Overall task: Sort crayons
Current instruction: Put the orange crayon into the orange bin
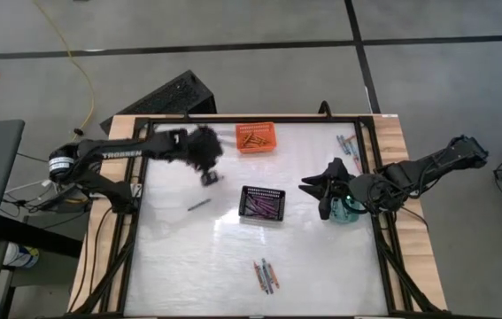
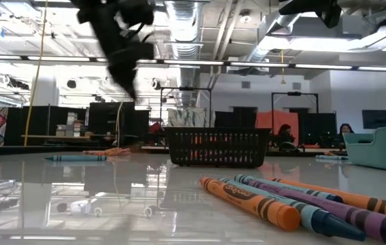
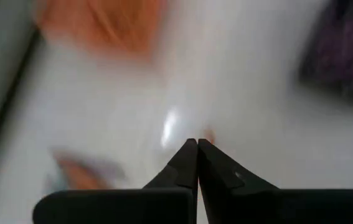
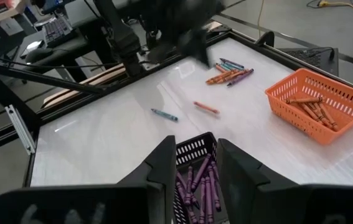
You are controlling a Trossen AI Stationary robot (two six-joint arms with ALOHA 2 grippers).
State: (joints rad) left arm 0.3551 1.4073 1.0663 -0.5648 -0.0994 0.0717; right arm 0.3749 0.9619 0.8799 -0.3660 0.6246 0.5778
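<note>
L hand (image 3: 197, 144) shut, above table (image 1: 180, 257).

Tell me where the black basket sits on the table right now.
In the high view the black basket sits near the table's middle, holding purple crayons, below the orange basket in the picture and left of the right pincer.
</note>
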